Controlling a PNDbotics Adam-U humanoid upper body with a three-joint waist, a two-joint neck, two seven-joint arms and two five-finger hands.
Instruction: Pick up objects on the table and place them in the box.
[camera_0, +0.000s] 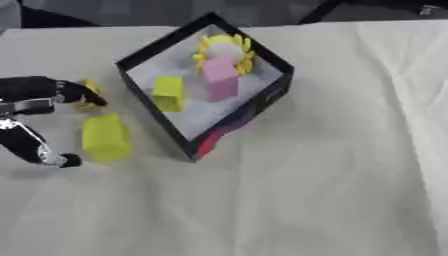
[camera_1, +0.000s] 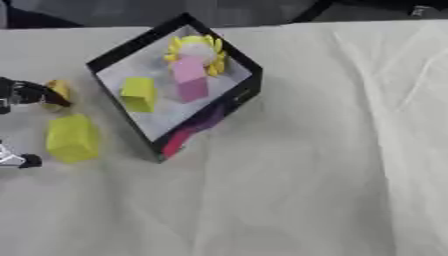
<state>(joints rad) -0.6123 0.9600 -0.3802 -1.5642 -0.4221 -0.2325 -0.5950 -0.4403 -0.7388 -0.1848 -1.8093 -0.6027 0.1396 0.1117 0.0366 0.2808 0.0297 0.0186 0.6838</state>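
A black box with a pale floor stands turned like a diamond at the upper middle of the table. Inside it lie a yellow block, a pink block and a yellow flower-shaped thing. Left of the box a larger yellow block rests on the cloth. My left hand reaches in from the left edge, open, with its fingers above that block and its thumb below it, neither touching it. A small orange-yellow thing lies by the fingertips, partly hidden by them.
A white cloth with a few creases covers the table. A pink-red patch shows on the box's lower outer wall. Dark shapes sit beyond the table's far edge.
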